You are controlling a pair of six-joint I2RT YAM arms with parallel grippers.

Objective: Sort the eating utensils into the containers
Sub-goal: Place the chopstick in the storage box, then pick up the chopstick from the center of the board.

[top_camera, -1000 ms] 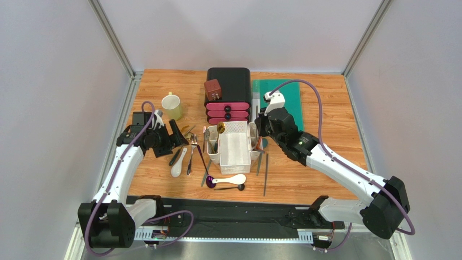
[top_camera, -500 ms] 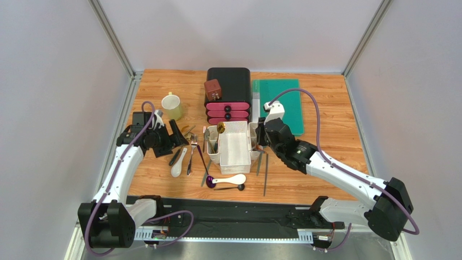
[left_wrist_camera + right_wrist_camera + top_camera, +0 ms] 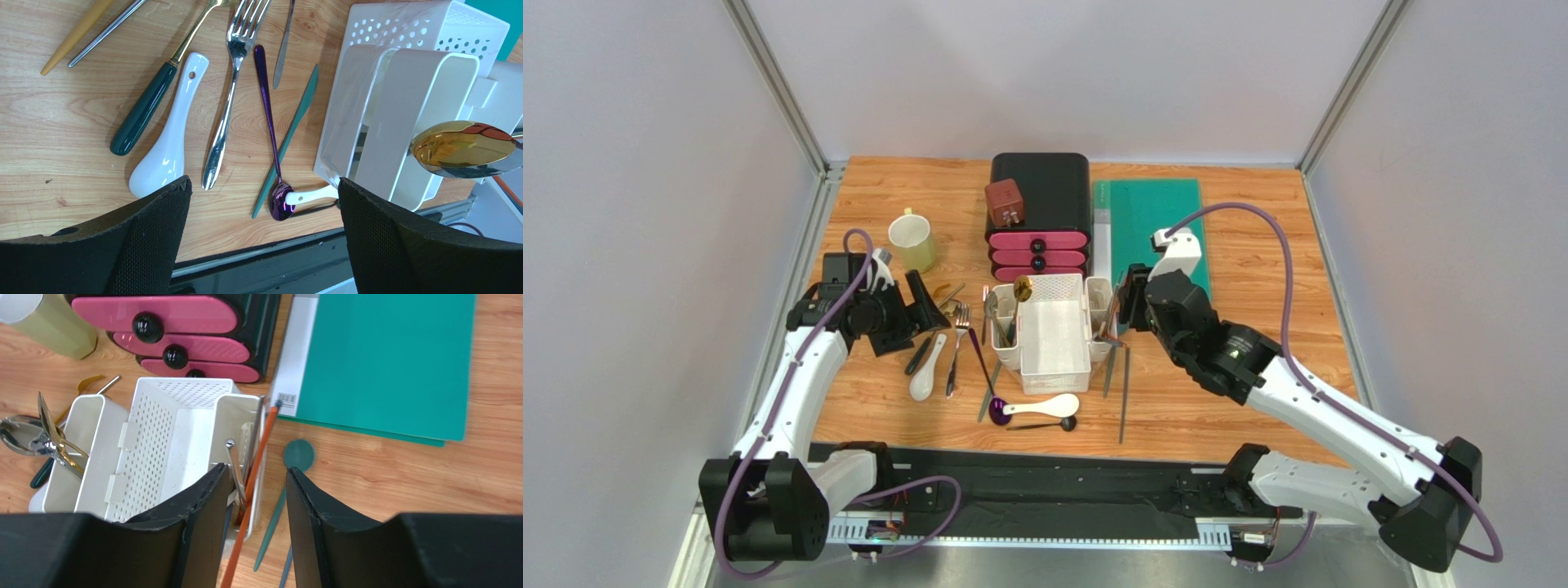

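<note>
The white caddy (image 3: 1053,328) stands mid-table. Over its right side bin (image 3: 236,425) hovers my right gripper (image 3: 259,499), jaws parted. An orange chopstick (image 3: 258,459) and a silver one (image 3: 235,465) lean in that bin, the orange one running loose between my fingers. A gold spoon (image 3: 460,150) sticks out of the left side bin. My left gripper (image 3: 264,245) hangs wide open and empty above loose utensils: a white ceramic spoon (image 3: 169,153), a silver fork (image 3: 230,92), a purple spoon (image 3: 270,135) and a wooden chopstick (image 3: 77,30).
A black-and-pink drawer box (image 3: 1039,214) stands behind the caddy, a pale yellow mug (image 3: 913,241) to its left and a green folder (image 3: 1155,227) to its right. Another white spoon (image 3: 1044,406), a black spoon (image 3: 1044,424) and dark chopsticks (image 3: 1124,392) lie in front of the caddy.
My right gripper's jaws have opened off the orange chopstick, and that arm has drawn back to the right. The left arm has stayed still.
</note>
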